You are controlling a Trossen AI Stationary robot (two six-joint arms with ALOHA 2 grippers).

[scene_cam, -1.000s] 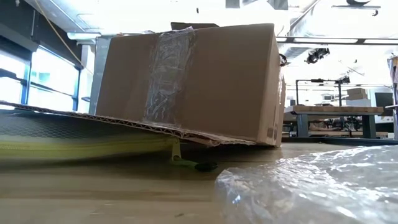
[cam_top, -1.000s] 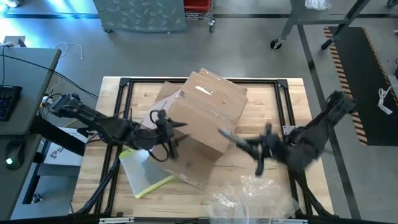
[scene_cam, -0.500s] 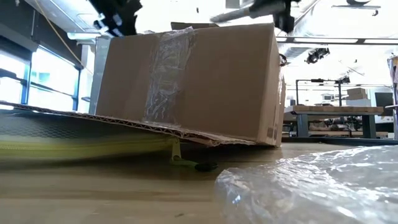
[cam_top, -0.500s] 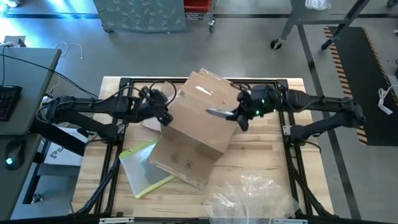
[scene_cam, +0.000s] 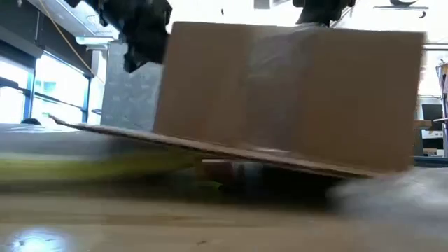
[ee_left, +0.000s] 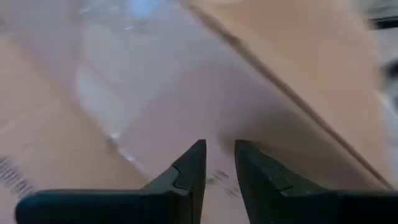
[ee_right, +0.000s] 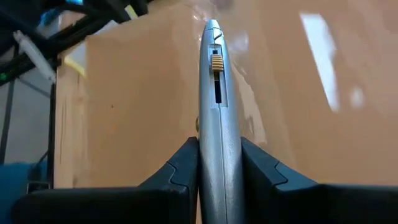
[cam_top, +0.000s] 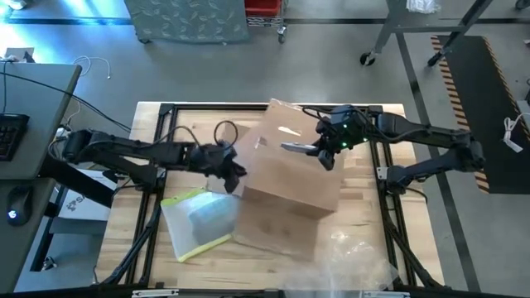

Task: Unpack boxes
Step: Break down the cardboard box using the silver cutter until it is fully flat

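The brown cardboard box (cam_top: 291, 165) stands mid-table, and one opened flap (cam_top: 273, 232) lies flat on the near side. My left gripper (cam_top: 236, 171) is high at the box's left side. In the left wrist view its fingers (ee_left: 219, 163) stand a narrow gap apart with nothing between them, right at the taped cardboard wall (ee_left: 155, 106). My right gripper (cam_top: 329, 151) hovers over the box top, shut on a silver utility knife (cam_top: 296, 149) that points toward the table's left. My left gripper meets the box's left side wall (cam_top: 245, 170) with its fingertips (ee_left: 194, 163), coming slanting down from the table's left. The box stays on the table. My right gripper pinches the knife's rear end (ee_right: 219, 162) between its two fingers. The knife runs on along the fingers, with its tip (ee_right: 212, 26) above the box top. Whether the tip touches the cardboard cannot be told.
A clear sleeve with a yellow edge (cam_top: 199, 223) lies near left, partly under the box flap. Crinkly clear film (cam_top: 358, 258) lies at the near right. A black frame (cam_top: 166, 112) borders the wooden table.
My right gripper has swung from the near right side down over the box top with the knife and then kept still. My left gripper has come down from the box's far left corner to its left side. The box has slid toward the table's right edge and turned.
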